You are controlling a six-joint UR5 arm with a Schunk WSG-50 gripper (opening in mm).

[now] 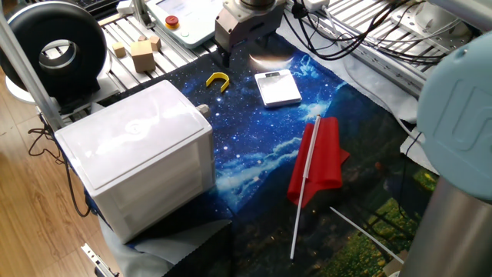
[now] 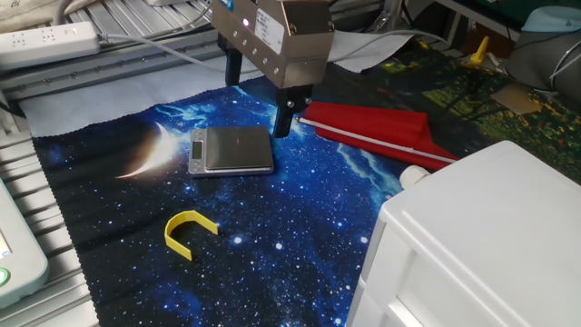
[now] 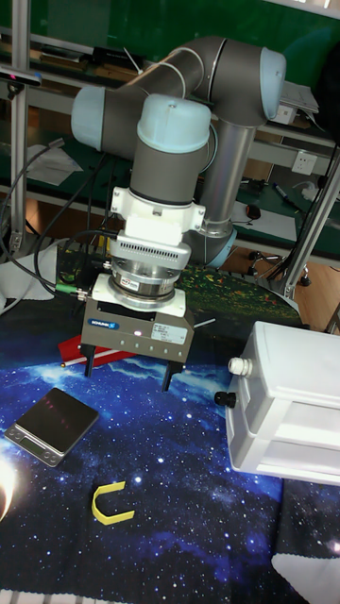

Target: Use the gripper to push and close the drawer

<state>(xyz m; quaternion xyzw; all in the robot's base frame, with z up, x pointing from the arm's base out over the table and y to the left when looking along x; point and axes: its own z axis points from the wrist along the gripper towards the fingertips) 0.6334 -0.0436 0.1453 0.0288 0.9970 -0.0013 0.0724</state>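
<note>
**A:** The drawer (image 3: 238, 365): where is it to be found?

**B:** It is housed in the white box (image 1: 134, 146) at the left of one fixed view. Only its small round knob (image 1: 202, 109) can be made out, at the box's upper right corner. Whether the front is flush with the box cannot be told.

**A:** What else is seen, largest first?

**B:** The table is covered by a starry blue cloth (image 1: 254, 154). The pale blue-grey arm (image 3: 175, 127) is seen at the top centre of the tall fixed view. A red folded cloth (image 1: 319, 158) with a white rod laid on it is at the centre right of one fixed view. A flat square device (image 2: 231, 150) and a yellow U-shaped piece (image 2: 188, 232) are further left in the other fixed view.

**A:** And the tool?

**B:** The tool (image 3: 127, 371) is held above the cloth, its short dark fingers spread with nothing between them. It is near the device and well apart from the knob.

**A:** How far along is the task judged to be?

**B:** No contact with the drawer is shown. The approach to the knob and the push are judged to be left.
</note>
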